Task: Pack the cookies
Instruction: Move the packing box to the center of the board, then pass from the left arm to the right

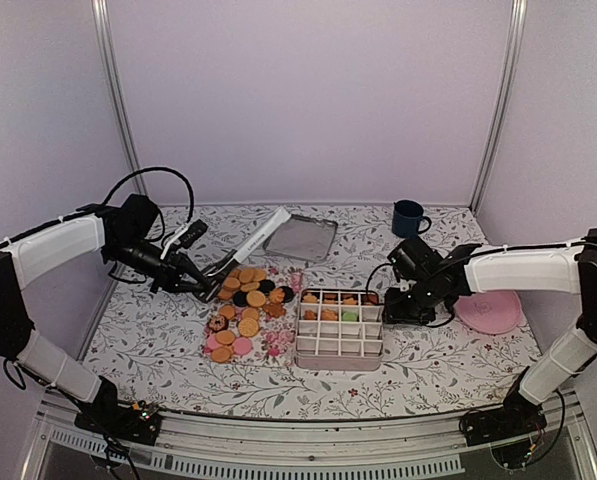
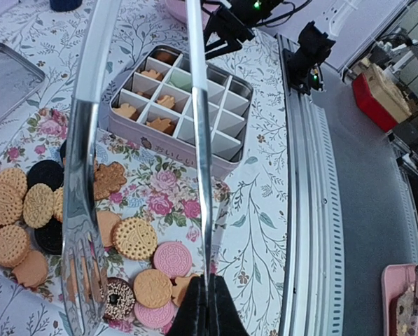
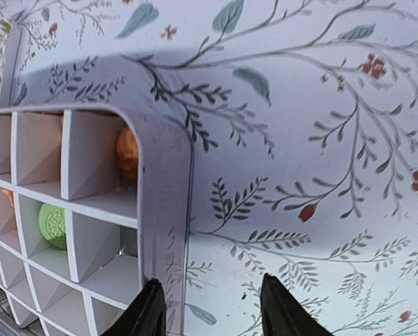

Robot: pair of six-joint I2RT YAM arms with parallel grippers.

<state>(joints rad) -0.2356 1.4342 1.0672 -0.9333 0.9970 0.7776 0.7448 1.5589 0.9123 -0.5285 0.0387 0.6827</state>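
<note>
Top external view: you stand at the near edge, and both arms reach in over the floral surface (image 1: 428, 350).
Divided box (image 1: 338, 358): this is the nearest task thing, mid-surface. Its far rows hold cookies and its near rows look bare, so I judge the packing part done.
Right pincer (image 3: 216, 311): it sits low at the box's right side with its jaws parted about halfway and nothing gripped. One finger is against the box wall and the other is over bare surface, probably so you can steady the box.
Packed cookies: an orange one sits in a compartment beside that wall, and a green one (image 3: 52, 225) sits one column further in.
Loose cookies (image 2: 134, 238): orange, dark and pink discs lie heaped on the rose-patterned mat (image 2: 159, 192), just left of the box, so the carry is short.
Left pincer (image 2: 207, 311): it is clamped tight on the tip end of one of the tongs' blades. The tongs' blades are spread above the heap with nothing between them.
Pink plate (image 1: 488, 312): it lies right of the box, beyond the right arm.
Metal tray (image 1: 300, 238) and mug (image 1: 409, 217): both sit farthest back, clear of the work.
</note>
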